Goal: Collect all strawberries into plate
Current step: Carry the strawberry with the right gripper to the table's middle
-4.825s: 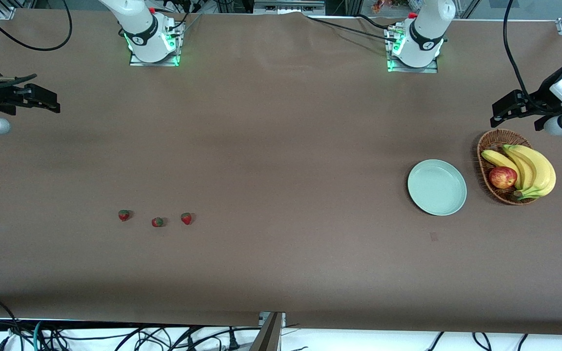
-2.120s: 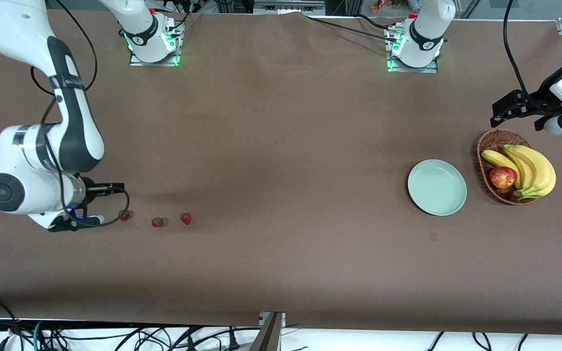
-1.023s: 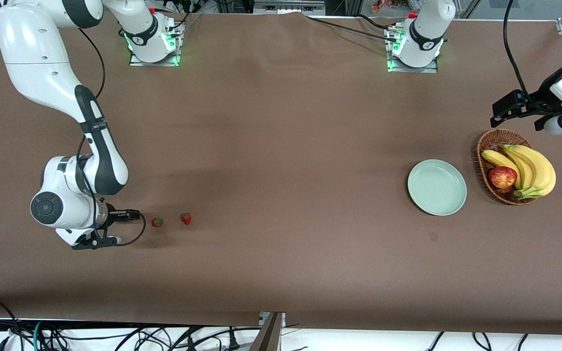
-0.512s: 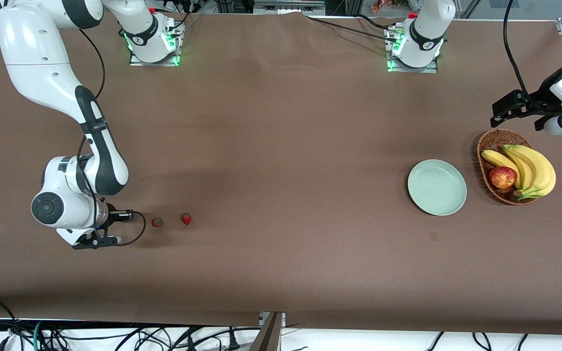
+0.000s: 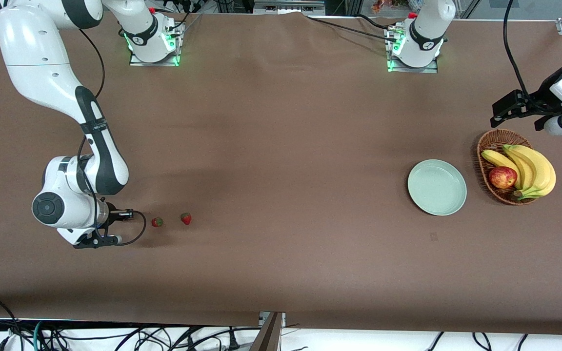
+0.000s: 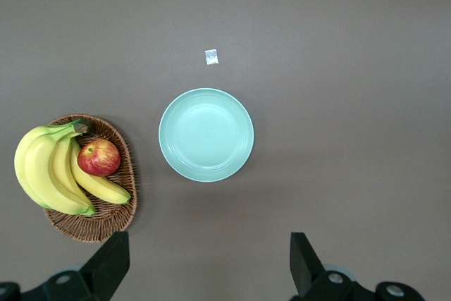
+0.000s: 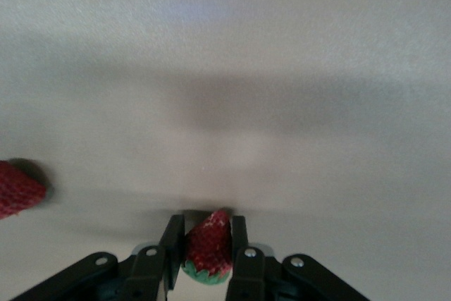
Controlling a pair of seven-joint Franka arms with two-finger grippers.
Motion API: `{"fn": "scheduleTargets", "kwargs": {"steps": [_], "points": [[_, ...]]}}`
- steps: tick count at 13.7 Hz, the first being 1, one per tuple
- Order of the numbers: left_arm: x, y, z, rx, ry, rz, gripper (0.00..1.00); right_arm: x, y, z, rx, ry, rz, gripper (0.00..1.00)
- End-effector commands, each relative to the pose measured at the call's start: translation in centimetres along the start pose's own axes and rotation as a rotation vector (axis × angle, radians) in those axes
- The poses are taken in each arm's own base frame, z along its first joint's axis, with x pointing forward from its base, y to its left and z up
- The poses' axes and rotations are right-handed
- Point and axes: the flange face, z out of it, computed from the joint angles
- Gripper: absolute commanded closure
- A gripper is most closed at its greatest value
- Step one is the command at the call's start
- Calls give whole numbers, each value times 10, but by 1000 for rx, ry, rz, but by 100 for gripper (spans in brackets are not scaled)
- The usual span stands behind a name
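Observation:
My right gripper (image 7: 208,234) is down at the table toward the right arm's end, shut on a small red strawberry (image 7: 208,244) with a green top. The front view hides that berry under the right hand (image 5: 115,217). Two more strawberries (image 5: 157,222) (image 5: 186,218) lie on the brown table beside it; one of them (image 7: 17,188) shows at the edge of the right wrist view. The pale mint plate (image 5: 437,187) (image 6: 206,134) sits empty toward the left arm's end. My left gripper (image 6: 209,266) (image 5: 498,114) waits open, up in the air by the basket.
A wicker basket (image 5: 491,141) (image 6: 113,213) with bananas (image 5: 534,168) and a red apple (image 5: 502,177) stands beside the plate. A small pale scrap (image 6: 211,56) lies on the table near the plate.
The right gripper's fingers have shut on the strawberry nearest the right arm's end. The right hand has come down to the table. The left arm has not moved.

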Motion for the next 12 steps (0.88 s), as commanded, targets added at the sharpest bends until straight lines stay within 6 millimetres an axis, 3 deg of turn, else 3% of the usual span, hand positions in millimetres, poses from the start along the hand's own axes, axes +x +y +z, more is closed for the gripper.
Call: {"fn": "scheduleTargets", "kwargs": {"steps": [1, 3, 5, 9, 12], "points": [[2, -1, -6, 26, -6, -3, 0, 9, -22, -31, 1, 39, -36, 73], [2, -1, -6, 26, -6, -3, 0, 15, -66, -55, 17, 53, -78, 73], [2, -1, -6, 26, -6, -3, 0, 16, -127, -69, 34, 59, -48, 71], [2, -1, -6, 26, -6, -3, 0, -7, -281, -83, 65, 84, 155, 71], [2, -1, -6, 26, -6, -3, 0, -43, -403, -93, 120, 155, 249, 71]]}}
